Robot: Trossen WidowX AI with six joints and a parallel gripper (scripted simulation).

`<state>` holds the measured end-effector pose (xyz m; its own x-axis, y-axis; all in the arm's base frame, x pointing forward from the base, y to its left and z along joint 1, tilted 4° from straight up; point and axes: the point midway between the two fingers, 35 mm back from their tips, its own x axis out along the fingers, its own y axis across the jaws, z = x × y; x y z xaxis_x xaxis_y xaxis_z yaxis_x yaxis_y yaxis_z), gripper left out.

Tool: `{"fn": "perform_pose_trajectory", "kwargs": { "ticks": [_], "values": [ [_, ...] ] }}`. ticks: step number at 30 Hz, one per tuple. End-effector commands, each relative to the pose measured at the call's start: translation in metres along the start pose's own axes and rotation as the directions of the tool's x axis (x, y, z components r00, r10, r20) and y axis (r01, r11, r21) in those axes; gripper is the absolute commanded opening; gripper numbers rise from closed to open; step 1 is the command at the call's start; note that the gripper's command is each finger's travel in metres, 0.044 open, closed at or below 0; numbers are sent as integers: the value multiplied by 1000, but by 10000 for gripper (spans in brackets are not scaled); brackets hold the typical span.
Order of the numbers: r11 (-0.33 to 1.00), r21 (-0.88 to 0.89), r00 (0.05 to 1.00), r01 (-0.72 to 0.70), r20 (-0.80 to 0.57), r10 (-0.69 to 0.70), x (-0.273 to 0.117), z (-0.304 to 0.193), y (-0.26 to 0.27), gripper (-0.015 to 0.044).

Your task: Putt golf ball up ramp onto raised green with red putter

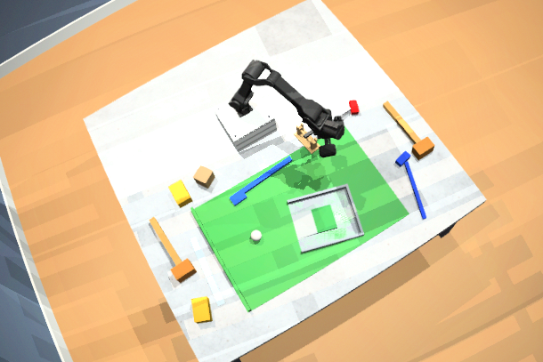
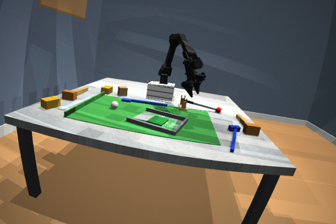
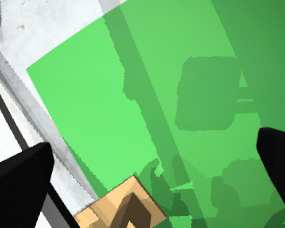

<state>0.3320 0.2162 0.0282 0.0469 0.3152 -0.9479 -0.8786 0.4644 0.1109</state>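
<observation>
The red putter (image 1: 353, 107) (image 2: 218, 110) lies with its dark handle in a tan stand (image 1: 312, 145) (image 2: 183, 105) (image 3: 107, 199) at the mat's back edge, its red head out to the right. My gripper (image 2: 194, 94) (image 3: 156, 146) is open and empty, fingers pointing down, above the stand area and clear of the putter. The white golf ball (image 1: 255, 236) (image 2: 114, 105) rests on the left part of the green mat (image 1: 267, 279) (image 2: 91, 113). Right of it, the raised green (image 1: 324, 219) (image 2: 158, 120) is a darker square inside a grey-walled frame (image 1: 354, 210) with a pale ramp on its ball side.
A blue club (image 1: 267, 175) (image 2: 148, 102) lies along the mat's back edge. Another blue club (image 1: 415, 190) (image 2: 233, 140) and an orange mallet (image 1: 423, 148) (image 2: 251, 129) lie to the right. Another mallet (image 1: 182, 269), yellow blocks (image 1: 180, 193) (image 2: 50, 102) and a tan block (image 1: 204, 177) are left.
</observation>
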Motion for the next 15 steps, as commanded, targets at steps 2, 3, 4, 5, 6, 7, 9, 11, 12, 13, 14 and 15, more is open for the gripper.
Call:
{"fn": "perform_pose_trajectory", "kwargs": {
  "ticks": [2, 3, 4, 5, 6, 7, 9, 11, 12, 13, 14, 15],
  "values": [
    [935, -350, 988, -51, -155, -4, 19, -31, 64, 440],
    [897, -435, 982, -76, -191, -10, 23, -40, 78, 440],
    [861, -500, 976, -98, -219, -16, 25, -48, 89, 440],
    [836, -537, 972, -112, -235, -21, 26, -53, 95, 440],
    [828, -549, 970, -117, -240, -23, 27, -55, 97, 440],
    [828, -549, 970, -117, -240, -23, 27, -55, 97, 440],
    [828, -549, 970, -117, -240, -23, 27, -54, 97, 440],
    [828, -549, 971, -116, -240, -22, 28, -50, 98, 440],
    [828, -549, 971, -116, -240, -22, 30, -51, 98, 440],
    [828, -549, 971, -116, -240, -22, 33, -52, 97, 440],
    [828, -549, 971, -116, -240, -22, 37, -53, 97, 440],
    [828, -549, 971, -116, -240, -22, 43, -56, 96, 440]
  ]
}}
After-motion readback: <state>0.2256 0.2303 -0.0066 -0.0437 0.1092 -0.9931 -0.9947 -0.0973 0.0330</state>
